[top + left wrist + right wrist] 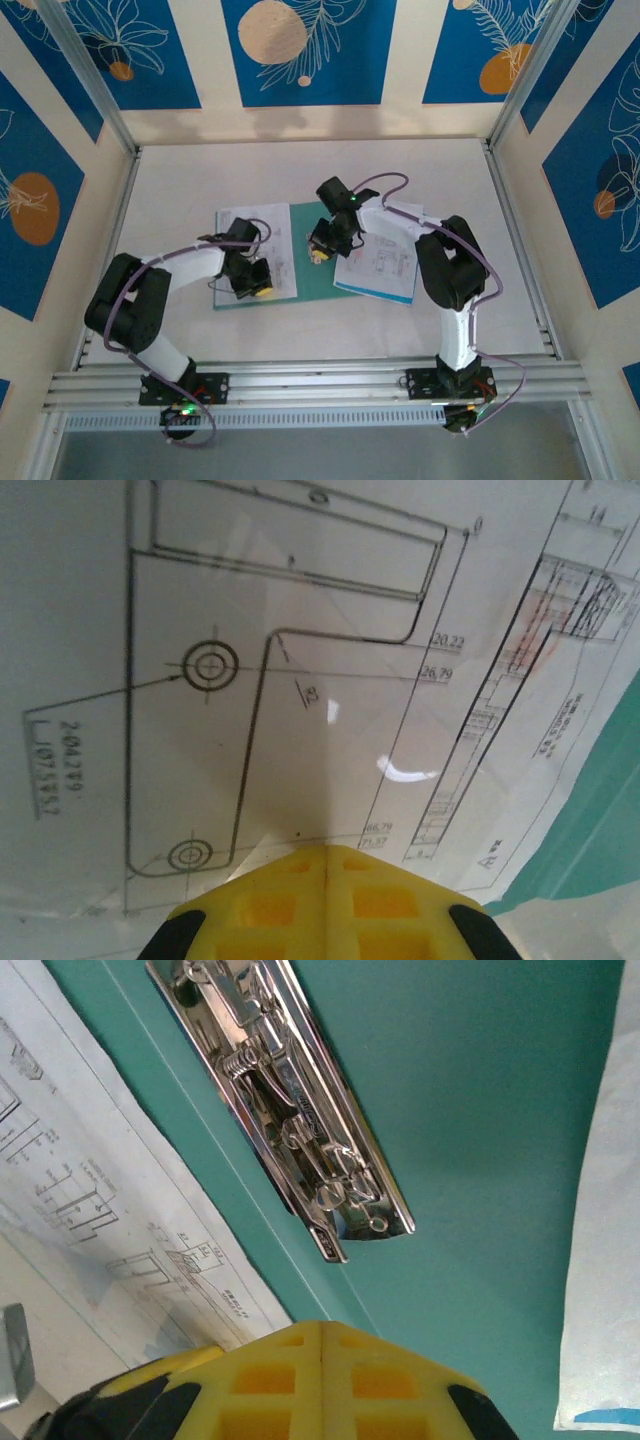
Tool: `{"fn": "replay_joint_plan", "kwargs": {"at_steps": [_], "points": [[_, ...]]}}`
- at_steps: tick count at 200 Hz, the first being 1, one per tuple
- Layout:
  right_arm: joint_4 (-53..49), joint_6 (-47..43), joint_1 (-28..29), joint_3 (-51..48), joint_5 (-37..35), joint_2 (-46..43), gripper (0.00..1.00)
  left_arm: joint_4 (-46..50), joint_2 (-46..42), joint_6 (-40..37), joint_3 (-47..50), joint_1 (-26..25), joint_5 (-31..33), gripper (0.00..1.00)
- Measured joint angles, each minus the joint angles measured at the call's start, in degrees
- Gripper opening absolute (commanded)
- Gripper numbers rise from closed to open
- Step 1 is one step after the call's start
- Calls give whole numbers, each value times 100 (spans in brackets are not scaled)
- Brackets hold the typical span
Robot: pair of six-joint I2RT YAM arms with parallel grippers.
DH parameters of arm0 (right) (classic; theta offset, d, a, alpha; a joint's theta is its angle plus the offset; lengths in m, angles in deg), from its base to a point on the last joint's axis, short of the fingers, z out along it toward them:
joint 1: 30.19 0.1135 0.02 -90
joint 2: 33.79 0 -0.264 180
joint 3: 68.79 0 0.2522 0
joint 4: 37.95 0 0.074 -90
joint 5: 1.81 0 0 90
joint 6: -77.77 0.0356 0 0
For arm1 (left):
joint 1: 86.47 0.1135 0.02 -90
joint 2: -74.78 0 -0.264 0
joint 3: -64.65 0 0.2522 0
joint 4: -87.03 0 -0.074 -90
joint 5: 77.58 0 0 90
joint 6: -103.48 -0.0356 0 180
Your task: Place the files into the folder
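Both closed, the left gripper (326, 858) could crumple the sheet (300, 690), the right gripper (322, 1332) catch the clip (295, 1120) of the folder (490, 1110).

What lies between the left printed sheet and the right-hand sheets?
A bare strip of the teal folder carrying its metal clip, plain in the right wrist view; in the top view the shut right gripper is above that strip.
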Motion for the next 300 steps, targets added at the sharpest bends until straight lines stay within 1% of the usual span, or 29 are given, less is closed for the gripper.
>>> {"fn": "replay_joint_plan", "kwargs": {"at_steps": [43,71,177,217,300], "points": [[-280,186,122,393,-92,267,0,-439,17,225,101,-348,-68,0],[-501,205,146,503,-258,337,0,-584,57,315,101,-472,-101,0],[-686,177,63,623,-450,686,0,-577,66,323,101,-476,-94,0],[-789,170,59,804,-577,861,0,-575,66,323,101,-481,-81,0],[-1362,140,151,1375,-905,1211,0,-566,59,326,98,-483,-68,0]]}}
